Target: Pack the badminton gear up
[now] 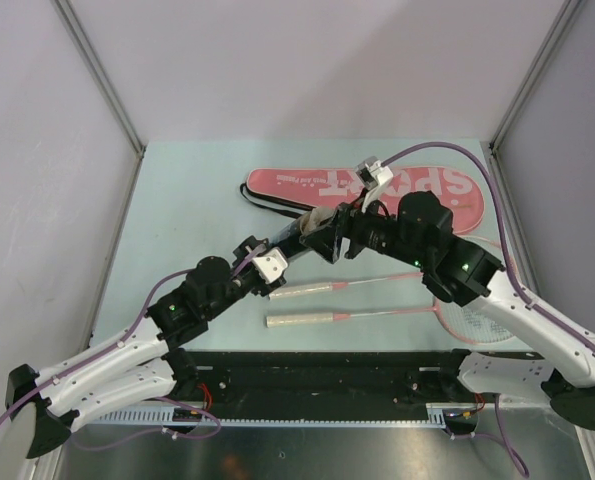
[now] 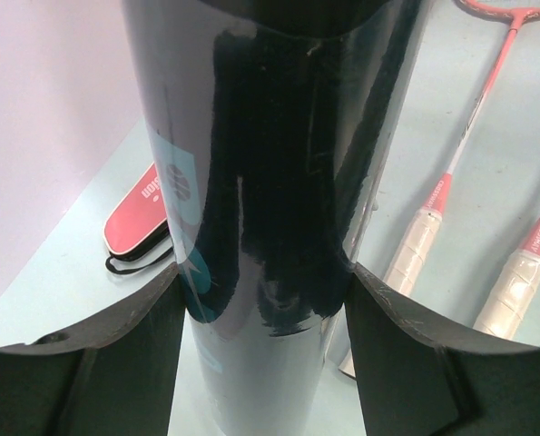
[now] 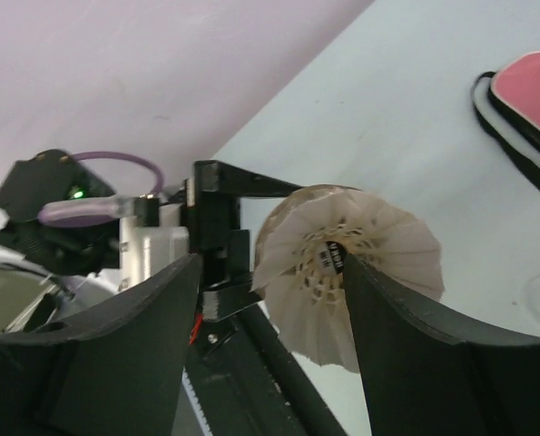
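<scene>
The left gripper [image 2: 262, 272] clamps the black tube [image 2: 270, 136] in its jaws above the bench [image 2: 61, 263]. The right gripper [image 3: 270, 263], jaws apart, faces the shuttlecock [image 3: 378, 241] at the tube mouth. Pushed tilted, its feathers may catch the rim and crush.

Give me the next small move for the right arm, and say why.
Probably ease the right claw back, leaving the shuttlecock at the mouth of the black tube. The left claw is shut on that tube, and the shuttlecock sits at what looks like its open mouth, feathers mostly outside. The right claw no longer grips the shuttlecock.
</scene>
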Motion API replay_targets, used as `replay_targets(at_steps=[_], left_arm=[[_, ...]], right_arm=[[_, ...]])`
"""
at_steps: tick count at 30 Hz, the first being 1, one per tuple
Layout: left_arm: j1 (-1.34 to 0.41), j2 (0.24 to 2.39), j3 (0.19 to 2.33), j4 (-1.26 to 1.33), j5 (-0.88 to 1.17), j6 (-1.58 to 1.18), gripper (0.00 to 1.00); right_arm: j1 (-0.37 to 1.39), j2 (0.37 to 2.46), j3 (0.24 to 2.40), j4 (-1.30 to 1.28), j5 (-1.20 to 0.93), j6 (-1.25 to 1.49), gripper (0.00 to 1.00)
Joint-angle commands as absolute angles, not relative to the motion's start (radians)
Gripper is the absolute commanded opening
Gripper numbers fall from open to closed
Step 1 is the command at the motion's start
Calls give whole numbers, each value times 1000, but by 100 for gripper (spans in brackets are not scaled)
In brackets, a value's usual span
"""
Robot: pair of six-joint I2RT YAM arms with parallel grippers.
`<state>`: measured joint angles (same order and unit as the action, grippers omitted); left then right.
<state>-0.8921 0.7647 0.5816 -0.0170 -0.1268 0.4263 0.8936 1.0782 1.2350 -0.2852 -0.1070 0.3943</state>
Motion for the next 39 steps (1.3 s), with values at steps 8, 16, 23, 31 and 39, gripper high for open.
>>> replay_targets(at_steps=[8, 16, 23, 31, 39], left_arm=[[-902, 741, 627, 64, -115, 422, 15], [-904, 741, 627, 64, -117, 422, 15], [-904, 739, 627, 64, -117, 423, 15], [-904, 742, 629, 64, -112, 423, 15], [-905, 739, 627, 64, -114, 423, 15]], right_arm=[[881, 986, 1325, -336, -135, 400, 76], [847, 1057, 1393, -469, -11, 305, 69], [781, 1130, 1407, -483, -74, 293, 73], [765, 1225, 1405, -479, -218, 296, 74], [804, 1374, 1404, -404, -184, 339, 75]])
